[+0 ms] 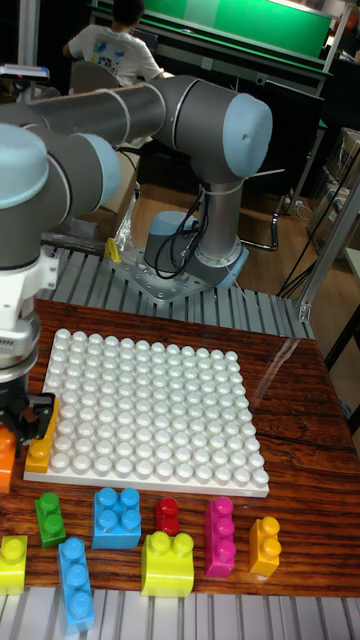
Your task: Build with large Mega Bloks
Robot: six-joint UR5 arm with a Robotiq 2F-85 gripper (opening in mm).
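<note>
A white studded baseplate point(150, 410) lies on the wooden table. My gripper point(28, 415) hangs at the plate's left edge, largely cut off by the frame. A yellow-orange block point(40, 448) sits on the plate's left rim, right under the black fingers point(16, 412) and touching or nearly touching them. Whether the jaws clamp it is not visible. A darker orange block point(4, 458) shows at the frame's left edge. In front of the plate lie loose blocks: green point(50, 518), blue point(117, 517), red point(167, 515), magenta point(220, 537), orange point(265, 545), yellow point(168, 563).
Another blue block point(75, 583) and a yellow one point(12, 562) lie near the front metal edge. The arm's base point(190, 260) stands behind the plate on a ribbed metal surface. A person point(110, 45) sits at a desk far behind.
</note>
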